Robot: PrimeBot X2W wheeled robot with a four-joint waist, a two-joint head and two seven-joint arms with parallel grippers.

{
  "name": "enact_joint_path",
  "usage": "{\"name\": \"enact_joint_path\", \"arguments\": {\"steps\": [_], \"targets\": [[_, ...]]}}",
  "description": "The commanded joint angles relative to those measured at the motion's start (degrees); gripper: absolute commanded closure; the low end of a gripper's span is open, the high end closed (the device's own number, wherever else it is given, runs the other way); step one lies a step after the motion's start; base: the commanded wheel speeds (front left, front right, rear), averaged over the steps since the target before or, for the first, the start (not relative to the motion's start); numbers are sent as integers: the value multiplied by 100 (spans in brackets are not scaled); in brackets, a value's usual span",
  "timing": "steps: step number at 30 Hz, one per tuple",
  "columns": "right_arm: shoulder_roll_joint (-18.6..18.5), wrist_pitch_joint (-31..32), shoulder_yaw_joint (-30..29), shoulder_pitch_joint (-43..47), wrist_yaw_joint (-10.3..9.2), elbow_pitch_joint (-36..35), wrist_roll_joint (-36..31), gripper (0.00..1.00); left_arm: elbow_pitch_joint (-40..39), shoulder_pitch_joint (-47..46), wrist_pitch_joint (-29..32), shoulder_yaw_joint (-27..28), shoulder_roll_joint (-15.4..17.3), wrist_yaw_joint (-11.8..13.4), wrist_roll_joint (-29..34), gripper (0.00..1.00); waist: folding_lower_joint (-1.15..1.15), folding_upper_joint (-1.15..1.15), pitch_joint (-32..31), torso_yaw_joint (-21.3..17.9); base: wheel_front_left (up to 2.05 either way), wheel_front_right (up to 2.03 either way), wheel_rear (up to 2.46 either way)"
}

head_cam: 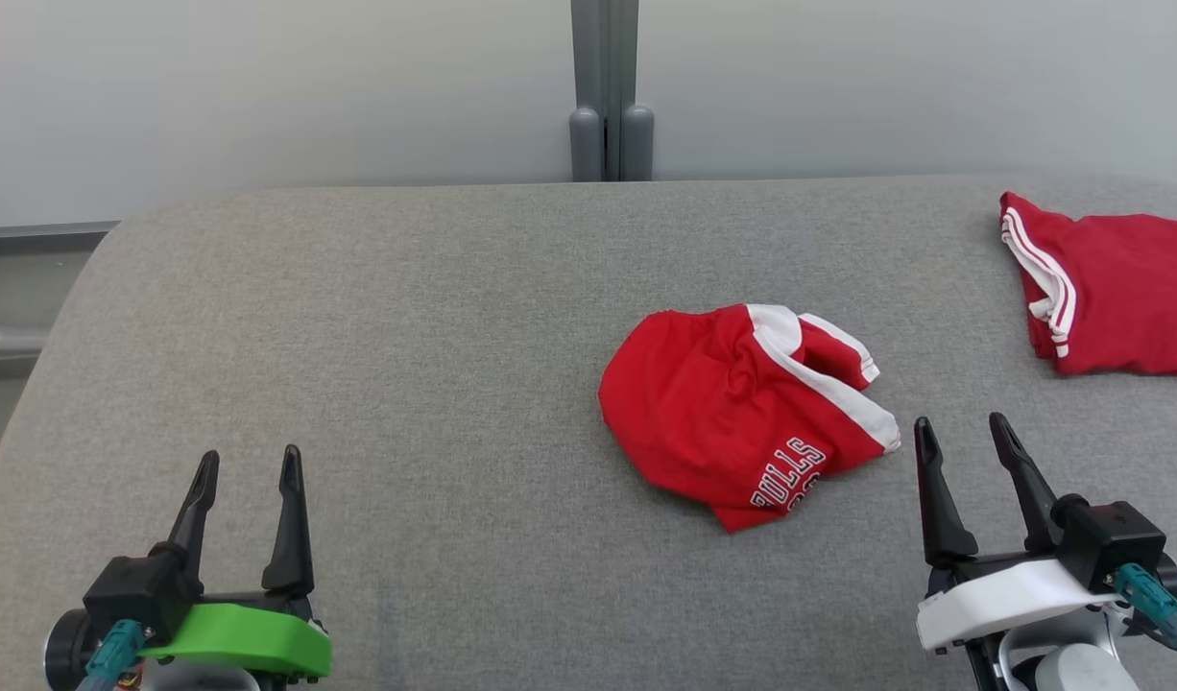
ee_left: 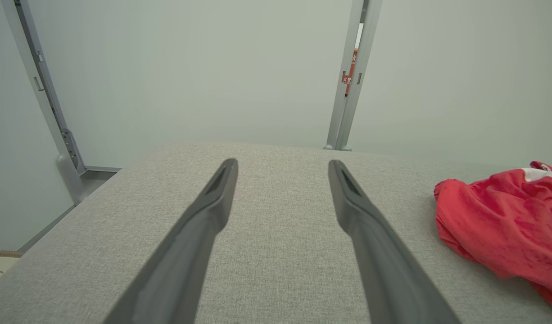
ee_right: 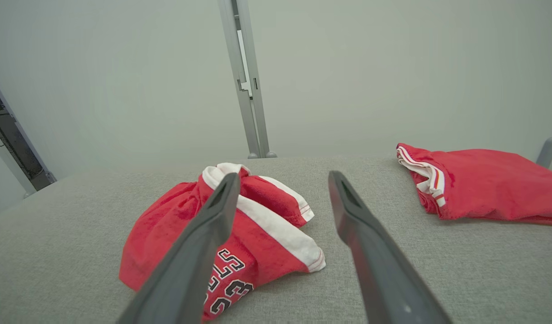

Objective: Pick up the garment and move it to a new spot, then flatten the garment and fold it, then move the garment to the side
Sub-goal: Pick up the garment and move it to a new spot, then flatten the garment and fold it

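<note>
**Crumpled red jersey on a grey bench, both tools released**

A red garment [head_cam: 742, 413] lies in a loose heap on a grey fabric-covered bench [head_cam: 406, 336], a little right of the middle and towards the robot's side. It is a sports jersey, bunched and rounded on its left, with folds running through the middle. A wide white band of trim crosses its upper right part, and a second white-edged opening curls just behind that band. Near the lower edge there is block lettering, slanting up to the right in the head view, in which "ULLS" can be read. The right wrist view also shows the number 23 below it, in black and white.

The left tool [head_cam: 250, 453] hovers over bare bench at the lower left, well apart from the garment, fingers spread and holding nothing. The right tool [head_cam: 960, 420] sits just beside the garment's lower right corner, fingers also spread and holding nothing.

A second red garment [head_cam: 1116, 288], with white striped trim, lies flatter at the far right edge.
</note>
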Motion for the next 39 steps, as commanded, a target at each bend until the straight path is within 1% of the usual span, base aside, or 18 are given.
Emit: {"name": "enact_joint_path", "arguments": {"steps": [1,14,39], "targets": [[-40,-16,-17,78,-8,-27,4,0,-44,87,-15,41,-41,-22,34,0,0,0,-12,20,0,0,0],[-14,-16,-63,249,-8,-23,10,0,-39,164,-15,184,-188,-151,166,0,0,0,-10,-2,0,0,0],[-5,-16,-54,238,-8,100,25,0,99,97,-15,369,-335,-258,341,0,0,0,-32,-27,0,0,0]]}}
